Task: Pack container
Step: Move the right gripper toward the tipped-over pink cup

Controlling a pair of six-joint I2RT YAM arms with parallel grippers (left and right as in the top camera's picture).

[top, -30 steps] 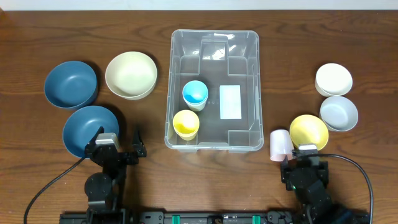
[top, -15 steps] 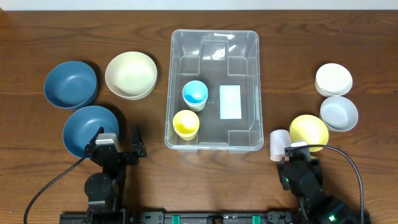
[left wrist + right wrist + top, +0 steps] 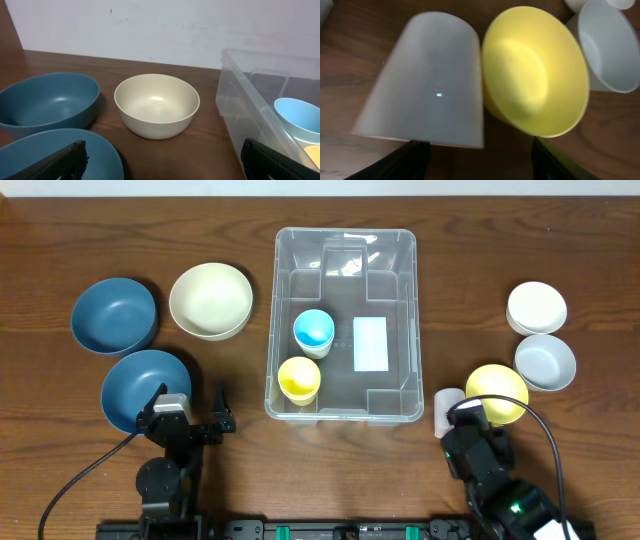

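Note:
The clear plastic container [image 3: 345, 268] stands at the table's middle with a white label [image 3: 370, 344] on its base. A light blue cup [image 3: 313, 332] and a yellow cup [image 3: 299, 379] stand inside it. Its near-left wall shows in the left wrist view [image 3: 240, 107]. A pale pink cup [image 3: 446, 406] lies on its side by the container's front right corner, next to a yellow bowl [image 3: 500, 387]. My right gripper [image 3: 480, 162] is open just in front of the pink cup [image 3: 425, 85] and yellow bowl [image 3: 535, 70]. My left gripper [image 3: 160, 162] is open and empty at the front left.
On the left are two blue bowls [image 3: 114, 314] [image 3: 140, 383] and a cream bowl [image 3: 210, 300], which also shows in the left wrist view [image 3: 156, 104]. On the right are a white bowl [image 3: 536, 307] and a grey-white bowl [image 3: 545, 361].
My right arm has turned and lowered, toward the pink cup and yellow bowl. The left arm has not moved.

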